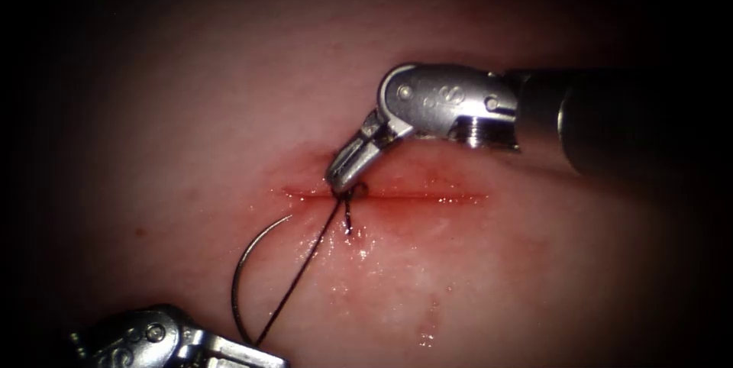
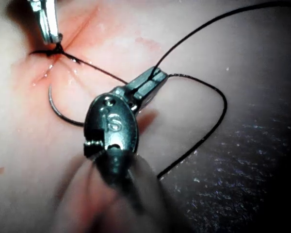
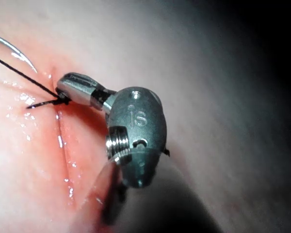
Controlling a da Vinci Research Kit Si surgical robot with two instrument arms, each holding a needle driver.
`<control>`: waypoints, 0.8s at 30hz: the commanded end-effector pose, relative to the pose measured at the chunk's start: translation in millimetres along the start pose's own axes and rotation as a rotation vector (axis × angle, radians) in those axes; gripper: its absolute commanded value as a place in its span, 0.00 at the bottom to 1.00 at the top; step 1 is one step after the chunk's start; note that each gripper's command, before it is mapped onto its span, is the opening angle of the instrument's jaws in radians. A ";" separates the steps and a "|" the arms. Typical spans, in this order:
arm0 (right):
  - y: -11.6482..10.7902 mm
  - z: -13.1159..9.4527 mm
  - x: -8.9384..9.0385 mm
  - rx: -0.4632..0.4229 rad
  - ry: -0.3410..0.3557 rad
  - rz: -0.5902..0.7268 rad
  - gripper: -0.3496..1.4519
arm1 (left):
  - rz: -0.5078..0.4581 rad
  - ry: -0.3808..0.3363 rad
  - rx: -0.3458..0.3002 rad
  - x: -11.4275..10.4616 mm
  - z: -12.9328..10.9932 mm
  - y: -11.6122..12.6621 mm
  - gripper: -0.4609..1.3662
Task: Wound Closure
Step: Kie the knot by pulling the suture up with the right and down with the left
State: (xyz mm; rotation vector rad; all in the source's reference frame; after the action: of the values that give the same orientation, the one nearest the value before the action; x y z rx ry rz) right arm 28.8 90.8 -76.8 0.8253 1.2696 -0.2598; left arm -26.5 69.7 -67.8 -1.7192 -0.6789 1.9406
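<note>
Right tool pinches the knot at frame centre; left tool, lower left, grips limp, slippery thread; stiff needle lies free, best grasped mid-curve.

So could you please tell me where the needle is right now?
In the endoscope view the needle lies on the tissue below the cut's left end, out of the tissue, beside the taut thread and just above the left claw.
</note>
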 end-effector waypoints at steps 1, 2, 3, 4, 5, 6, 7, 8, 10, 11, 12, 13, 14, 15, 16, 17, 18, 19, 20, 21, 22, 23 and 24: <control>0.2 0.0 -0.1 -0.012 -0.003 0.000 0.00 | -0.005 0.000 -0.005 0.0 0.2 0.6 0.06; 0.4 -0.1 -0.2 -0.019 -0.002 0.002 0.00 | -0.005 0.000 -0.006 0.0 0.3 1.2 0.06; 0.7 -0.2 -0.4 -0.036 -0.008 0.009 0.00 | -0.010 -0.001 -0.013 -0.1 0.8 2.4 0.06; 0.8 -0.2 -0.5 -0.041 -0.012 0.012 0.00 | -0.015 -0.002 -0.017 -0.2 1.0 2.9 0.06; 0.9 -0.2 -0.5 -0.050 -0.013 0.015 0.00 | -0.014 -0.002 -0.021 -0.3 1.1 3.4 0.06; 1.0 -0.3 -0.6 -0.054 -0.013 0.018 0.00 | -0.019 -0.003 -0.023 -0.3 1.3 3.9 0.06; 1.3 -0.4 -0.6 -0.063 -0.015 0.025 0.00 | -0.017 -0.004 -0.033 -0.5 1.7 4.8 0.06; 1.4 -0.5 -0.7 -0.069 -0.016 0.029 0.00 | -0.021 -0.005 -0.038 -0.6 1.9 5.5 0.06; 1.5 -0.6 -0.7 -0.076 -0.016 0.035 0.00 | -0.024 -0.009 -0.057 -0.7 2.3 6.8 0.06; 1.6 -0.6 -0.7 -0.081 -0.016 0.038 0.00 | -0.023 -0.010 -0.066 -0.7 2.5 7.4 0.06; 1.7 -0.7 -0.7 -0.085 -0.017 0.041 0.00 | -0.022 -0.011 -0.072 -0.7 2.7 7.8 0.06; 1.9 -0.7 -0.7 -0.090 -0.017 0.044 0.00 | -0.022 -0.011 -0.074 -0.6 2.9 8.4 0.06; 2.1 -0.7 -0.7 -0.099 -0.018 0.047 0.00 | -0.021 -0.011 -0.078 -0.5 3.1 8.7 0.06; 2.1 -0.7 -0.7 -0.103 -0.018 0.049 0.00 | -0.021 -0.011 -0.079 -0.5 3.1 8.8 0.06; 2.4 -0.6 -0.8 -0.116 -0.021 0.057 0.00 | -0.020 -0.012 -0.080 -0.6 3.4 9.2 0.06; 2.5 -0.5 -0.9 -0.125 -0.022 0.061 0.00 | -0.024 -0.013 -0.081 -0.7 3.5 9.3 0.06; 2.6 -0.4 -1.0 -0.134 -0.024 0.066 0.00 | -0.023 -0.013 -0.081 -0.9 3.6 9.5 0.06; 2.6 -0.4 -1.0 -0.134 -0.024 0.066 0.00 | -0.022 -0.013 -0.082 -0.9 3.7 9.5 0.06; 2.8 -0.3 -1.1 -0.146 -0.027 0.073 0.00 | -0.026 -0.014 -0.083 -1.1 3.8 9.7 0.06; 2.9 -0.3 -1.2 -0.156 -0.029 0.085 0.00 | -0.023 -0.015 -0.084 -1.4 4.0 9.9 0.06; 3.1 -0.5 -1.3 -0.195 -0.033 0.076 0.00 | -0.032 -0.017 -0.084 -1.8 4.1 10.0 0.06; 3.2 -0.7 -1.4 -0.214 -0.036 0.065 0.00 | -0.030 -0.017 -0.083 -2.0 4.3 10.0 0.06; 3.4 -0.9 -1.5 -0.228 -0.039 0.060 0.00 | -0.033 -0.018 -0.080 -2.3 4.4 10.1 0.06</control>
State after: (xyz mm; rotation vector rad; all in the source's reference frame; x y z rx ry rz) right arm 29.7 93.5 -74.2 0.6623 1.2102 -0.0764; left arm -30.8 60.0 -71.8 -1.7255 -0.7904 1.9331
